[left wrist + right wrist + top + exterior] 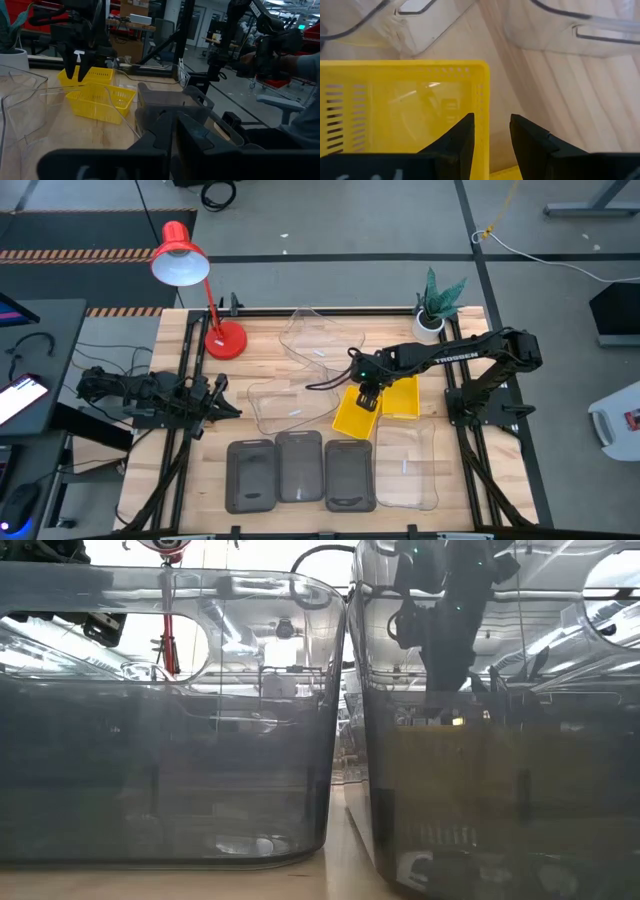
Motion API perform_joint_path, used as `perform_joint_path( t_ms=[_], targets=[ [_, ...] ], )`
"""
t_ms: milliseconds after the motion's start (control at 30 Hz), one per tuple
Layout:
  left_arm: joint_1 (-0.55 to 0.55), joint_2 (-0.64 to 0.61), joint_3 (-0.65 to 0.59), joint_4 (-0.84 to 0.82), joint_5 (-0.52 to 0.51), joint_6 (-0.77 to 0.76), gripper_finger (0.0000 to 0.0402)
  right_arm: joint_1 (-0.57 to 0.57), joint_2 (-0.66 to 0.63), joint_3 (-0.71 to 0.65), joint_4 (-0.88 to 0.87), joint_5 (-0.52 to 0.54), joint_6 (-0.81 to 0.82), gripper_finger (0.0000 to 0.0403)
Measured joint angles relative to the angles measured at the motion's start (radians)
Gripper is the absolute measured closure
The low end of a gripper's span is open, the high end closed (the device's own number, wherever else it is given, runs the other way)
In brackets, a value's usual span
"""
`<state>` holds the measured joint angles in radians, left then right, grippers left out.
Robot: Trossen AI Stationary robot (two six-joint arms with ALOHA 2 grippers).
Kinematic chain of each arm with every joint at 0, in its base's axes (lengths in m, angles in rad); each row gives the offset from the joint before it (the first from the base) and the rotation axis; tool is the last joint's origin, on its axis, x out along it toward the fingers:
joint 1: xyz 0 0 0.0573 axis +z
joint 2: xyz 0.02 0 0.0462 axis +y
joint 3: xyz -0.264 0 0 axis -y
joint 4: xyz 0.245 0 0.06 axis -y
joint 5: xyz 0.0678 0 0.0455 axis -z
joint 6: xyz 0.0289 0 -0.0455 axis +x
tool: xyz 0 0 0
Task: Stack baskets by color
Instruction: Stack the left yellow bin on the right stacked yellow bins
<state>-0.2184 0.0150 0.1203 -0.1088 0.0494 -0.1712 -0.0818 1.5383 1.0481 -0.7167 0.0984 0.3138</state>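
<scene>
Two yellow baskets lie at mid-table: one turned askew (357, 412) (395, 110), one beside it (401, 396). My right gripper (366, 398) (491, 135) points steeply down, open, over the askew basket's end wall (482, 105). One finger is over the inside and one outside, with wood showing in the gap. Three dark grey baskets (300, 472) stand in a row along the near edge. Clear baskets lie at the far middle (315, 340), the centre (285, 405) and the near right (405, 465). My left gripper (228, 398) rests shut at the table's left.
A red desk lamp (190, 280) stands at the far left and a small potted plant (437, 305) at the far right. The low view looks through the dark grey baskets (170, 720). A person (300, 65) sits beyond the table's near side.
</scene>
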Motion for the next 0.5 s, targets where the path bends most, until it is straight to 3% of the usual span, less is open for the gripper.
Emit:
perform_joint_path(
  t_ms=[500],
  targets=[
    [0.0,0.0,0.0,0.0,0.0,0.0,0.0369,-0.015,0.0,-0.068,0.124,-0.014,-0.052,0.0271]
  ],
)
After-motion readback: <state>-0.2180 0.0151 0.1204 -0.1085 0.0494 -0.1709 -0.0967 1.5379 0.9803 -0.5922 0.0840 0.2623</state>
